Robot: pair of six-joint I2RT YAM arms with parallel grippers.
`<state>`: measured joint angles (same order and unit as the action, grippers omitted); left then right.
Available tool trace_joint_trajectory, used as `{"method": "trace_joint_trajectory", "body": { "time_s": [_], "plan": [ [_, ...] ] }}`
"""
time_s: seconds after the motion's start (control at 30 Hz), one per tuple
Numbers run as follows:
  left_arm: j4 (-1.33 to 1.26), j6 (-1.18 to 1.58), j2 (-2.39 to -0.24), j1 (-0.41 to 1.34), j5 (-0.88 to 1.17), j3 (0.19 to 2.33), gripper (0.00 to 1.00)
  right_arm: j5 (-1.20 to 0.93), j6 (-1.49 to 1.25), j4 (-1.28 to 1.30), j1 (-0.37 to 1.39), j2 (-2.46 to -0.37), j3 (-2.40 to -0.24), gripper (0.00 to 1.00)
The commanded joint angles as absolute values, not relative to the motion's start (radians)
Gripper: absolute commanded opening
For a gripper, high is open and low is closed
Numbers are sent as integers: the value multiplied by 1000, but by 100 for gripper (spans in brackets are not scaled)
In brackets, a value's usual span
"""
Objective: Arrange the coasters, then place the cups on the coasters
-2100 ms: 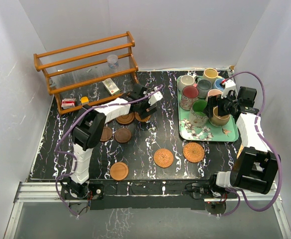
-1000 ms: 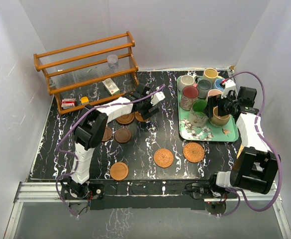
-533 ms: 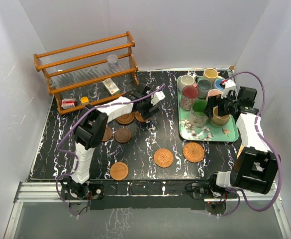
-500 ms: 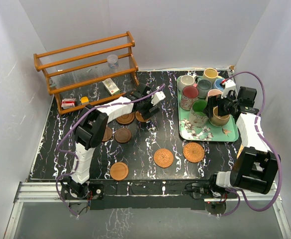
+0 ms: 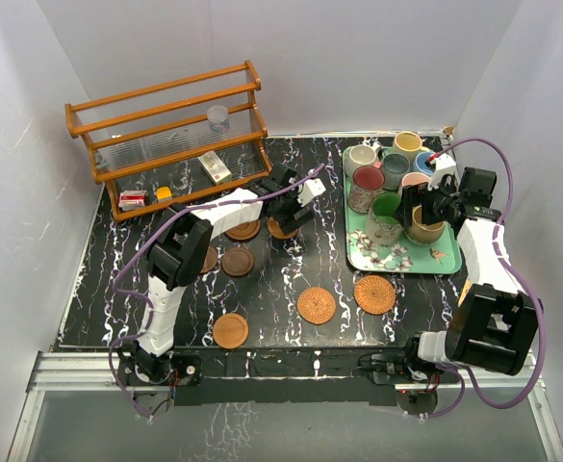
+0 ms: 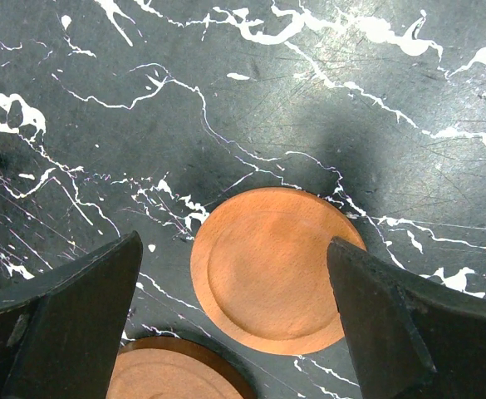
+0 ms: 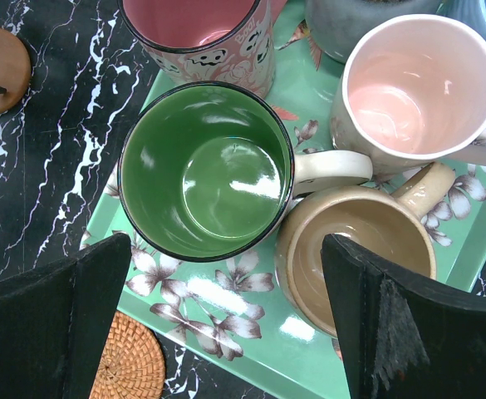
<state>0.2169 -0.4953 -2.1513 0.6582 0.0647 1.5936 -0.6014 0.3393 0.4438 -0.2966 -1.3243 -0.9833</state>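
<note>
**Overhead:** The left gripper [image 5: 283, 214] hangs spread over a wooden coaster [image 5: 279, 228] in the middle of the marble table [image 5: 291, 269]. More wooden discs lie to its left, and two wicker coasters [image 5: 317, 305] sit nearer the bases. The right gripper [image 5: 418, 214], also spread, hovers over the mugs crowded on the floral tray [image 5: 396, 260]. No mug is on a coaster yet.

**Left wrist:** The open fingers [image 6: 68, 324] straddle a rimmed wooden coaster [image 6: 272, 270], gripping nothing. The disc sits nearer the right finger. A second coaster [image 6: 172, 374] lies between the fingers, closer to the wrist and just beside the first. With so flat a disc, closing jaws could skate over the rim or shove the neighbour out of place.

**Right wrist:** Wide-open fingers [image 7: 60, 324] frame the green mug [image 7: 205, 170], while the right finger overhangs the tan mug [image 7: 355, 253] pressed against it. The green mug's pale handle [image 7: 334, 170] pokes out by the tan mug's edge. Descending here risks trapping two mugs or snagging that handle and tipping one.
</note>
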Motion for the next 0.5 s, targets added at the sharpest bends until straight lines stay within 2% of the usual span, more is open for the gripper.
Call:
{"method": "trace_joint_trajectory", "body": {
  "time_s": [0.0, 0.47],
  "plan": [
    [307, -497, -2205, 672, 47, 1565, 93, -606, 348, 410, -302, -1321, -986, 98],
    [272, -520, -2151, 623, 18, 1501, 93, -606, 348, 410, -302, -1321, -985, 98]
  ]
}}
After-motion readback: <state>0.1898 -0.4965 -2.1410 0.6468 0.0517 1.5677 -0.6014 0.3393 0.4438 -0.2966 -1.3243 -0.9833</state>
